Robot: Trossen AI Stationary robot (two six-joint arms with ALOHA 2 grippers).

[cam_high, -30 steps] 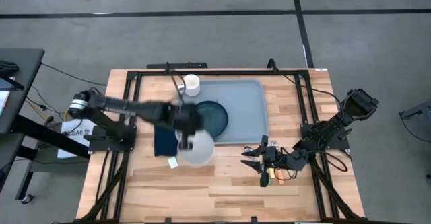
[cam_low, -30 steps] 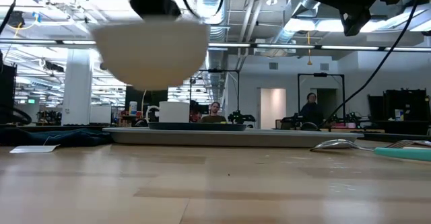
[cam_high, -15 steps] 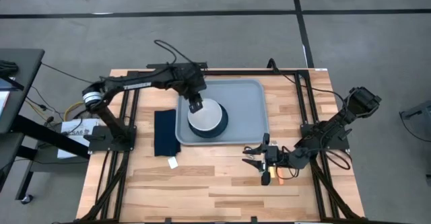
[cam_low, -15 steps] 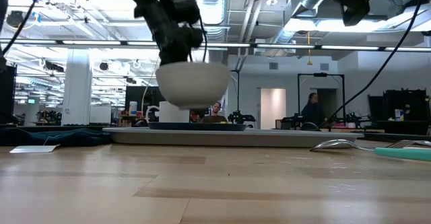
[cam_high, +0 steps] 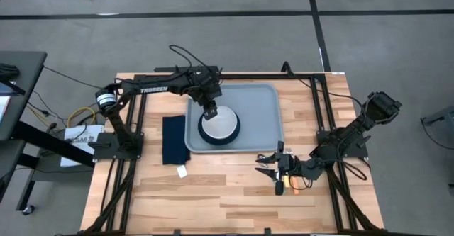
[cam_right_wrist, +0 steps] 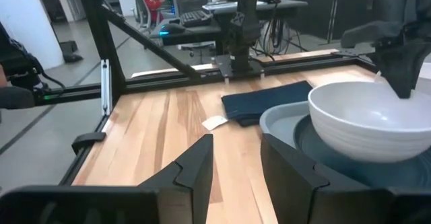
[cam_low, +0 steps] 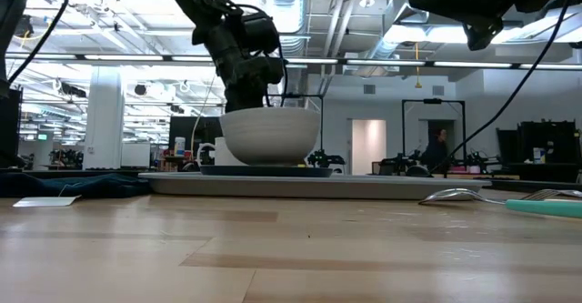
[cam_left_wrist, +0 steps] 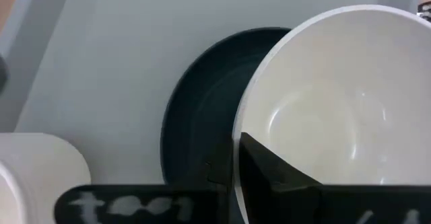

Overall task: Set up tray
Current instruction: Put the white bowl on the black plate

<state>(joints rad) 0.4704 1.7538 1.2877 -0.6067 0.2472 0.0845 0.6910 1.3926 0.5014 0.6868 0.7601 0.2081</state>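
On the table's tray (cam_high: 266, 112), my left gripper (cam_high: 210, 113) pinches the bowl (cam_high: 220, 123) rim over the plate (cam_high: 232, 135) (right gripper (cam_high: 268, 168) spread, idle); skewed release could tip it.

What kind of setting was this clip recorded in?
Most likely a robotics lab or open workshop. The wooden table sits in a black metal frame on a bare concrete floor, and the low view shows exposed ceiling ducts, fluorescent lighting and more equipment benches behind.

Grey floor (cam_high: 397, 9), black tape lines; ceiling strip lights (cam_low: 436, 64), open lab.
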